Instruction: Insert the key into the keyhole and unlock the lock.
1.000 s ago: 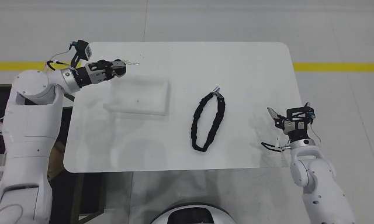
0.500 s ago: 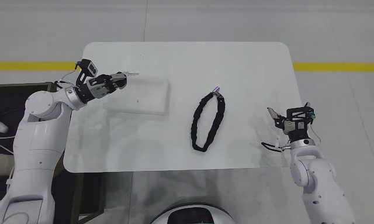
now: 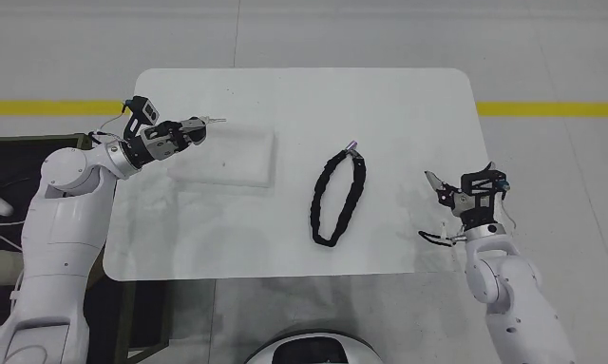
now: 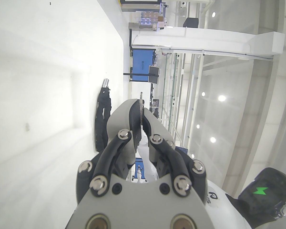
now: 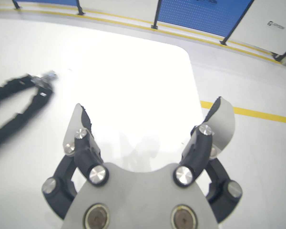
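Key (image 3: 215, 122), top view: pinched in left gripper (image 3: 197, 126) by white pad's (image 3: 228, 160) far-left corner, shaft pointing right. Chain lock (image 3: 339, 198) mid-table, long axis far-to-near, cylinder at far end. Right gripper (image 3: 437, 208) spread wide near right edge.
Left wrist view: key edge-on between pads, lock partly hidden.
Right wrist view: lock blurred, cut off.

left gripper (image 3: 197, 126): fingers pressed together on the key (image 3: 217, 122), arm held outstretched | right gripper (image 3: 429, 207): fingers spread wide, pointed forward
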Controlling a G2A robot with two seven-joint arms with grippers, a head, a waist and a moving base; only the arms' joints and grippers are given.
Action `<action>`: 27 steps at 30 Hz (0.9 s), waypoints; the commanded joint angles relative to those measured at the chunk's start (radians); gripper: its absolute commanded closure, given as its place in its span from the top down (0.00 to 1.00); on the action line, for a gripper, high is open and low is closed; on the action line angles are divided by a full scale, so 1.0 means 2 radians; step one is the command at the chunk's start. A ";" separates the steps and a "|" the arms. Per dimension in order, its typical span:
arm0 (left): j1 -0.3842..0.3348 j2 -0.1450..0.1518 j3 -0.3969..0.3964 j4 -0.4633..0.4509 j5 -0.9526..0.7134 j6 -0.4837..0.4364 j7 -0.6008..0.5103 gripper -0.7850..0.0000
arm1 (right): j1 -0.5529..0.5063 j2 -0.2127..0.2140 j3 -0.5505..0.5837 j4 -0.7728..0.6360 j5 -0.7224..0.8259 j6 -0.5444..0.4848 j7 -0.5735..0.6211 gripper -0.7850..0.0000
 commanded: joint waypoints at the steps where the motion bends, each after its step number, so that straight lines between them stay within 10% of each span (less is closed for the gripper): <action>1: 0.000 0.000 0.000 0.000 0.000 0.000 0.000 0.00 | 0.019 -0.004 -0.030 -0.037 0.053 0.016 0.077 1.00; 13: 0.000 0.000 0.000 0.000 0.000 0.000 0.000 0.00 | 0.211 -0.037 -0.201 -0.073 0.142 0.214 0.448 1.00; 23: 0.000 0.000 0.000 0.000 0.000 0.000 0.000 0.00 | 0.219 -0.039 -0.206 -0.078 0.142 0.219 0.455 1.00; 27: 0.000 0.000 0.000 0.000 0.000 0.000 0.000 0.00 | 0.214 -0.047 -0.173 -0.073 0.287 0.255 0.499 1.00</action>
